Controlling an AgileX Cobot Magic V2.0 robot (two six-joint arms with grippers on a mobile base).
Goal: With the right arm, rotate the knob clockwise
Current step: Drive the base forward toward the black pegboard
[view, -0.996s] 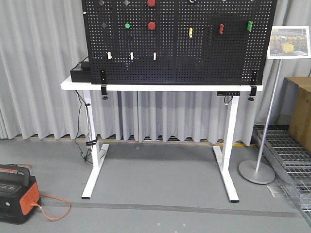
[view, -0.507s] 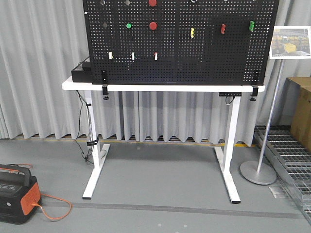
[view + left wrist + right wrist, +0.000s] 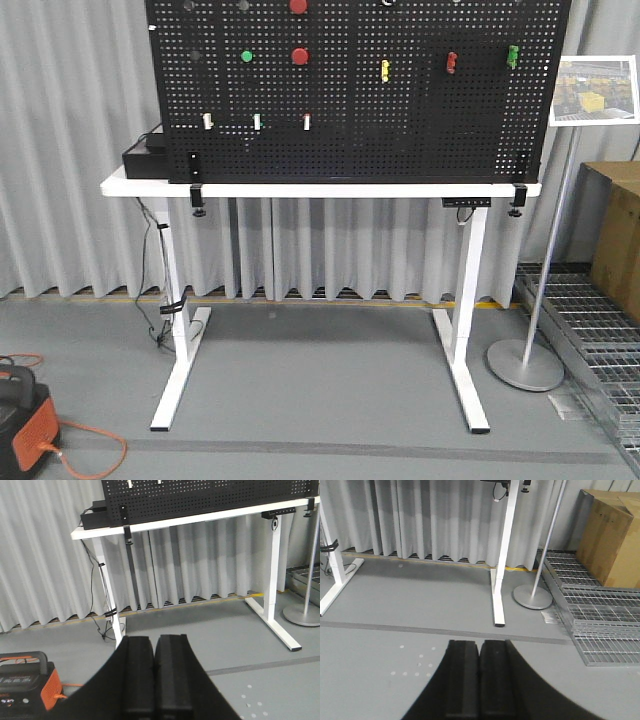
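A black pegboard [image 3: 400,120] stands on a white table [image 3: 320,189]. It carries two red round knobs [image 3: 300,55], a green round knob [image 3: 247,56], and yellow [image 3: 385,70], red [image 3: 452,62] and green [image 3: 513,55] handles. I cannot tell which knob the task means. Neither arm shows in the front view. My left gripper [image 3: 155,639] is shut and empty, low over the grey floor, pointing at the table. My right gripper [image 3: 480,643] is shut and empty, over the floor near the table's right leg [image 3: 497,595].
An orange and black power unit [image 3: 22,425] with an orange cable sits on the floor at lower left. A sign stand [image 3: 527,365] stands right of the table, with a metal grate [image 3: 600,610] and a cardboard box [image 3: 612,535] beyond it. Grey curtains hang behind.
The front view has moved closer to the table: the pegboard looks larger and sits further left, and the power unit has slid toward the lower left corner.
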